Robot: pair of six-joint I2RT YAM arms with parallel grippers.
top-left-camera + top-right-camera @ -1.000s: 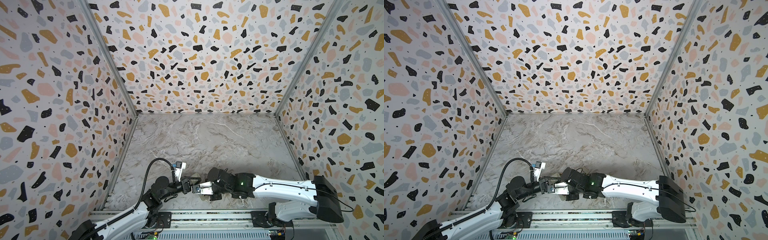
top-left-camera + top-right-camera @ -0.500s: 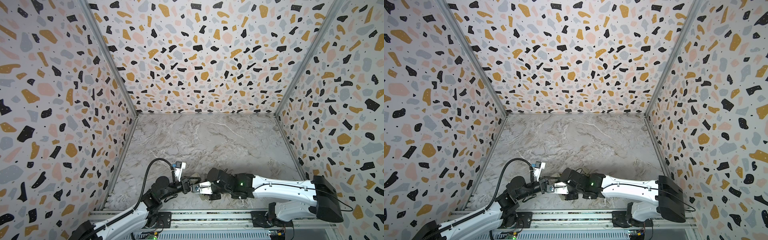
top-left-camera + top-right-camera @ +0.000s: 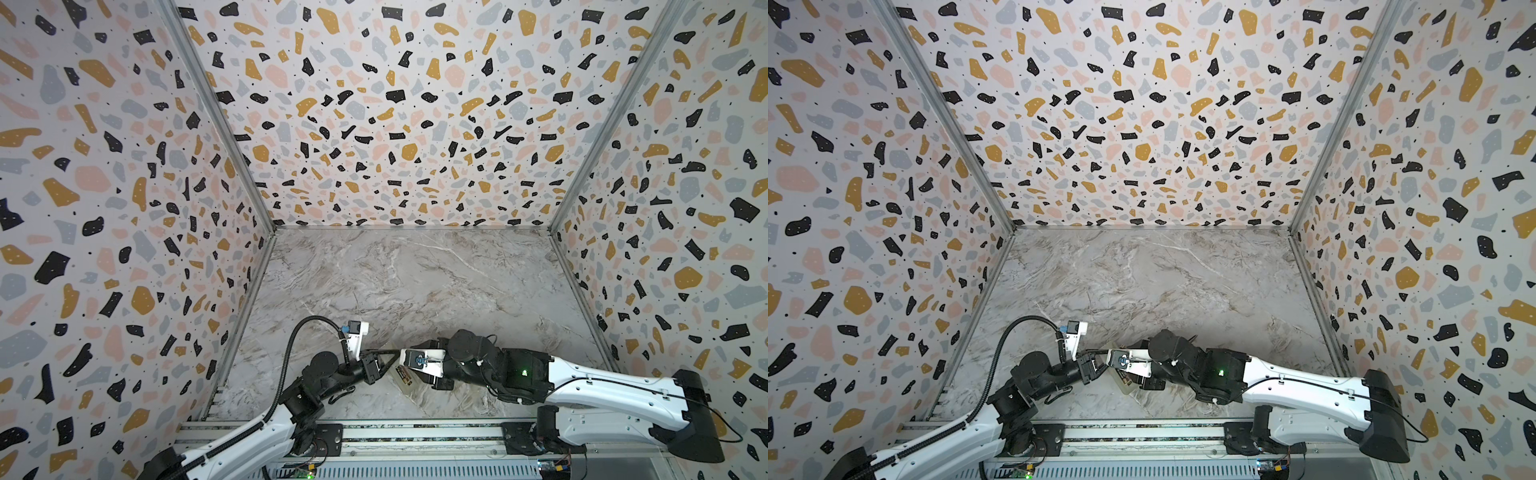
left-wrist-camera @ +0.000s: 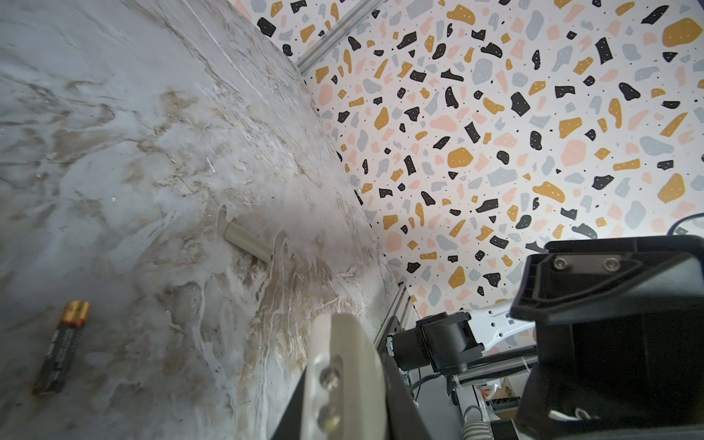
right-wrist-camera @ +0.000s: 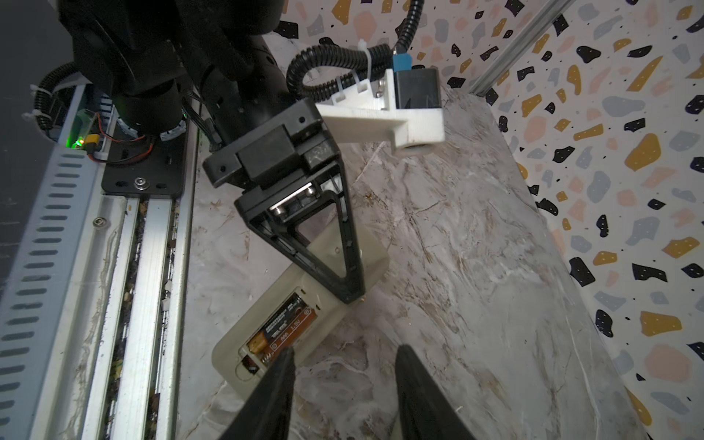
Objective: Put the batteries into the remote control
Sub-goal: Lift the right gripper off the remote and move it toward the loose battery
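Hovering hand: right gripper (image 5: 344,348), jaws apart and empty, just above the bay end of the remote control (image 5: 327,310).
Holding hand: left gripper (image 5: 352,295), fingers closed on the remote control, holding it above the table.
Seated battery (image 5: 284,325): lying in the remote control's open bay; second slot appears empty.
Loose battery (image 4: 63,346): flat on the marbled table (image 5: 457,266), apart from the remote control.
Handling: small, rigid, smooth cylinder, likely to roll; pinch across mid-body.
Materials: light, hard cream plastic shell, liable to slide; dark label, coppery end.
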